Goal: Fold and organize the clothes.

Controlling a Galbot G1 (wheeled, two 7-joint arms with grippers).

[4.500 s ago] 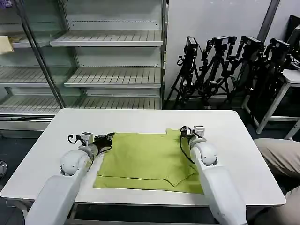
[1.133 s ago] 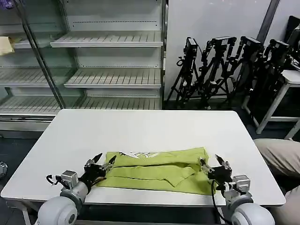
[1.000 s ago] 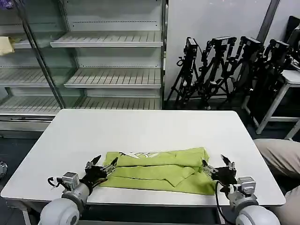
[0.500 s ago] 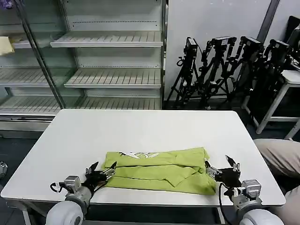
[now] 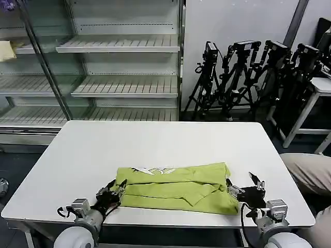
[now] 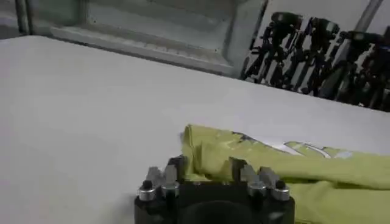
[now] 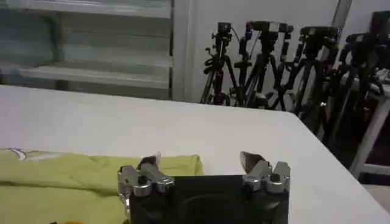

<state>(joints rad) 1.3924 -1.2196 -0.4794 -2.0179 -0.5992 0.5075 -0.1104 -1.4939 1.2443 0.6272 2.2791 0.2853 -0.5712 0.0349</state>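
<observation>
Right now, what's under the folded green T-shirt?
The T-shirt lies folded on the white table, its lower layers showing along the near edge. Whatever lies between the layers or beneath is covered. The left hand and right hand sit open at its ends.

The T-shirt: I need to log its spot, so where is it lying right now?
In the head view the T-shirt lies folded in a strip on the table's near half, between the open left gripper and the open right gripper.
</observation>
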